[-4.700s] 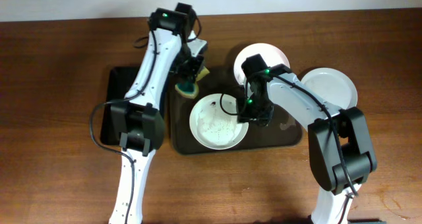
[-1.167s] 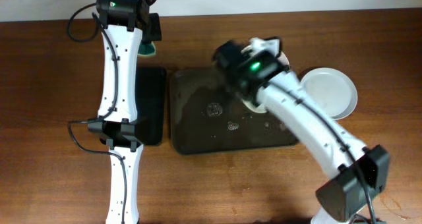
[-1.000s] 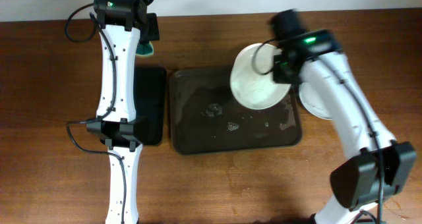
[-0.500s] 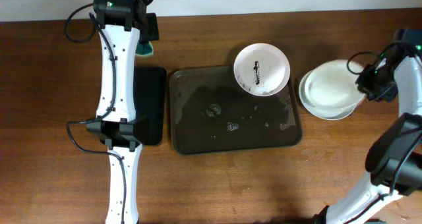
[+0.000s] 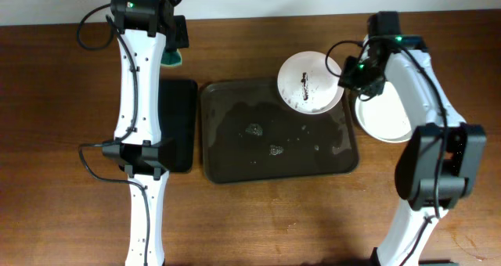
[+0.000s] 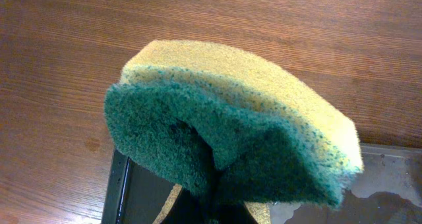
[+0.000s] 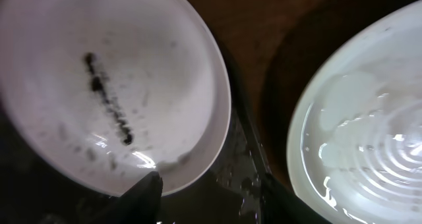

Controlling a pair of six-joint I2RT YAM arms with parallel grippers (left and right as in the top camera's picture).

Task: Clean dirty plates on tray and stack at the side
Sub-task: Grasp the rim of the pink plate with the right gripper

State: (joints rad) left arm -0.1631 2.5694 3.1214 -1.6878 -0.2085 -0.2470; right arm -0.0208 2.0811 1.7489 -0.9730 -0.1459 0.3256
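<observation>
The right gripper (image 5: pixel 350 77), open, moves above the right rim of the streaked plate (image 5: pixel 311 82), which sits on the tray's (image 5: pixel 235 145) far right corner. A clean plate (image 5: pixel 385 117) lies on the table (image 5: pixel 70 203) just beside. The left gripper (image 6: pixel 212 188) clamps a sponge (image 6: pixel 224 125).

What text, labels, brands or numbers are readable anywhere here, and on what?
None readable. No print shows on the smeared round white plate, the stacked plain white plates, the dark brown rectangular tray, the narrow black tray, the yellow-and-green sponge or the wood-grain table.
</observation>
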